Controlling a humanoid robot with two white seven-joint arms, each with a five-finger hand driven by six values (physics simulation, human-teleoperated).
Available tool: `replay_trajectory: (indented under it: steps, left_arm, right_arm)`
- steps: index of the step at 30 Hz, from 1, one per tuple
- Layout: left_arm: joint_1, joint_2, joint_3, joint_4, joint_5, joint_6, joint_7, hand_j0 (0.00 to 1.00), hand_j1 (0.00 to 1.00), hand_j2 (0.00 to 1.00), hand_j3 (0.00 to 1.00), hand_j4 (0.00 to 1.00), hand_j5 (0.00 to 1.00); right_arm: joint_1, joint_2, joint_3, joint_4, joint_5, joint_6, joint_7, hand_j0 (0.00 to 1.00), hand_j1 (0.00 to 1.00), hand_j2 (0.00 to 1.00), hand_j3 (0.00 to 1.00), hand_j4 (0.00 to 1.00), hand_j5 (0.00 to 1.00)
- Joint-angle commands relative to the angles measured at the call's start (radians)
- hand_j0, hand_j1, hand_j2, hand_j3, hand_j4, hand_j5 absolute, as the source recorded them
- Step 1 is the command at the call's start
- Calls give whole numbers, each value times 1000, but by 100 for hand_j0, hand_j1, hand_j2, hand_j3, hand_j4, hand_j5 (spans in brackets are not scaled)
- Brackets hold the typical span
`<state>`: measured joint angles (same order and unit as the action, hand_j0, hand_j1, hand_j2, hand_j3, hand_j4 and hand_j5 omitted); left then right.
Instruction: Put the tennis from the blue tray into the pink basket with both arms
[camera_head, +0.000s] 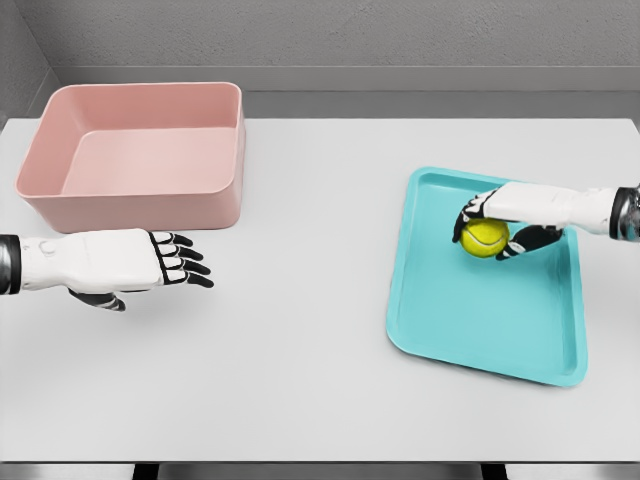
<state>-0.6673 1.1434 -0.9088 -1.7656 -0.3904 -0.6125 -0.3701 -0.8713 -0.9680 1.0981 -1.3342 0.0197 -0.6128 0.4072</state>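
Notably, the right hand (497, 226) had its fingers curled around the tennis ball (485, 238) over the blue tray (480, 330), while the left hand (130, 262) hovered with fingers spread, empty, just before the pink basket (140, 150) on the white table (310, 300).

You see left hand (120, 265) at left edge of frame: white shell over palm and back, black finger segments with white bands, dark grey cuff at wrist. Right hand (505, 225) at right edge: same white casing, black fingers, grey wrist ring.
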Motion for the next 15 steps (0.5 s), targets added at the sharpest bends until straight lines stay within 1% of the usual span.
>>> replay_trajectory:
  steps: [1,3,10,15]
  left_arm:
    - [2,1,1,0,5,2,0,100,100,100,100,100,100]
    - [2,1,-1,0,5,2,0,100,100,100,100,100,100]
    - [2,1,1,0,5,2,0,100,100,100,100,100,100]
    - [2,1,1,0,5,2,0,100,100,100,100,100,100]
  right_arm:
    - [0,18,-1,-30,-7,2,2,59,59,59,59,59,59]
    - [-6,37,-1,-40,-7,2,4,59,59,59,59,59,59]
    - [-17,57,-1,-76,-7,2,4,59,59,59,59,59,59]
    - [-23,106,-1,-82,-7,2,5,59,59,59,59,59,59]
